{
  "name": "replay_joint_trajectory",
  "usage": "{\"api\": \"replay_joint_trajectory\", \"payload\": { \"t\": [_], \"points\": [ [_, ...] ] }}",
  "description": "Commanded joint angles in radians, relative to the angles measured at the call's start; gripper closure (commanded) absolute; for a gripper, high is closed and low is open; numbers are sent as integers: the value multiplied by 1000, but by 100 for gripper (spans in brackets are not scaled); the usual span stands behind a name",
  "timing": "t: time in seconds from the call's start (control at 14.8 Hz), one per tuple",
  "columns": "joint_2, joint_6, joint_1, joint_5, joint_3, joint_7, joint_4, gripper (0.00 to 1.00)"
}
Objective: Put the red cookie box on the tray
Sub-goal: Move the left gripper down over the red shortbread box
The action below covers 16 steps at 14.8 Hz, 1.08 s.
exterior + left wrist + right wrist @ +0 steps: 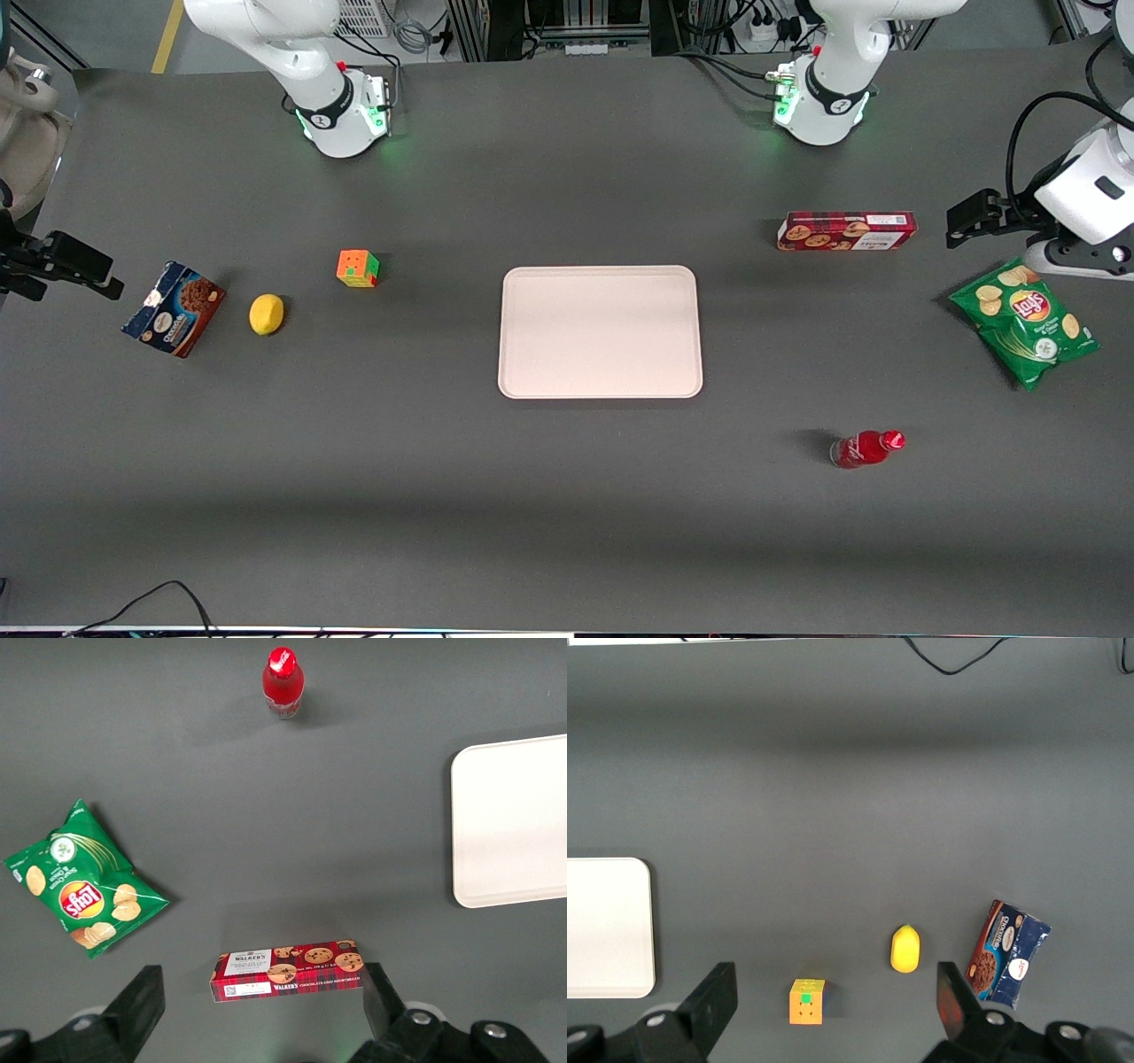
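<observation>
One gripper [263,999], jaws apart, above red cookie box [287,970]

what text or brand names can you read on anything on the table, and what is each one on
"Lay's": round logo on the green crinkled chip bag.
"WALKER'S": white label strip on the long red tartan cookie box; the smaller print under it is unreadable.
Dark-blue cookie box: lettering too blurred to read.
Small red bottle: white script too small to read.
The open gripper hangs above the tartan box, bearing no text.
</observation>
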Motion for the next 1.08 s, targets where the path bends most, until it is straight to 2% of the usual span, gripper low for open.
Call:
{"api": "replay_joint_trajectory", "payload": {
  "t": [0.0, 0.47, 0.68, 0.81, 1.01],
  "points": [
    [10, -28, 1, 6, 3, -3, 32, 0],
    [28, -119, -2, 4, 0, 63, 29, 0],
    [48, -121, -2, 8, 1, 306, 15, 0],
    [76, -121, -3, 11, 1, 400, 13, 0],
    [70, -46, -11, 70, 0, 610, -86, 0]
  ]
}}
